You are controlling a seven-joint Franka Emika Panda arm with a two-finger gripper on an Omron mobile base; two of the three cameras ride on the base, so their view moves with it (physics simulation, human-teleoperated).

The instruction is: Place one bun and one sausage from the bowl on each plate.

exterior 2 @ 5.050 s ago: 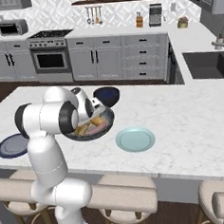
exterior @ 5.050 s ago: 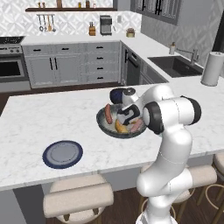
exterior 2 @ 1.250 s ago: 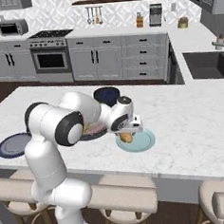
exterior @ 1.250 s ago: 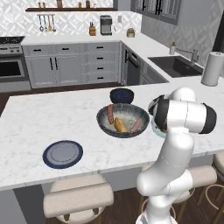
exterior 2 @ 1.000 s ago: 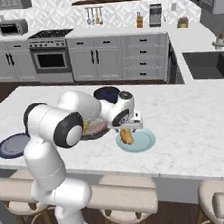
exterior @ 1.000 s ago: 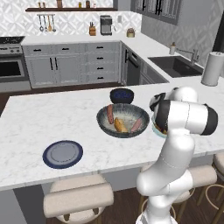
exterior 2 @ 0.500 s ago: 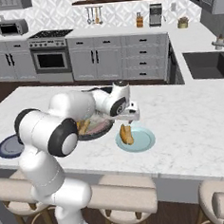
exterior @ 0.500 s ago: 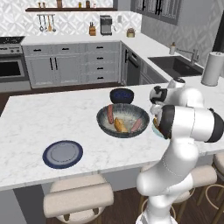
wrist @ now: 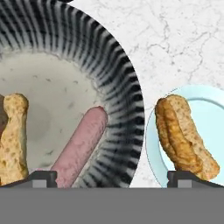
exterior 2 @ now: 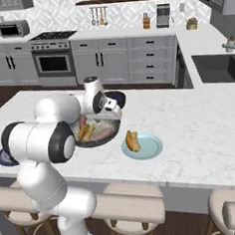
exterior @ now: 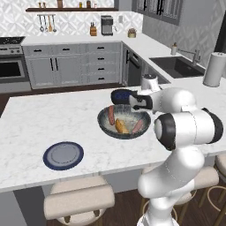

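From the left base view, the dark grey bowl is sitting on the marble bench, with the navy plate well apart. From the right, one bun is lying on the teal plate. Through my hand view, my tool is hanging wide open, gripping nothing, over the bowl's rim with a sausage inside.

dark grey striped bowl with speckled pale interior, pink sausage, golden-brown bun, pale teal plate
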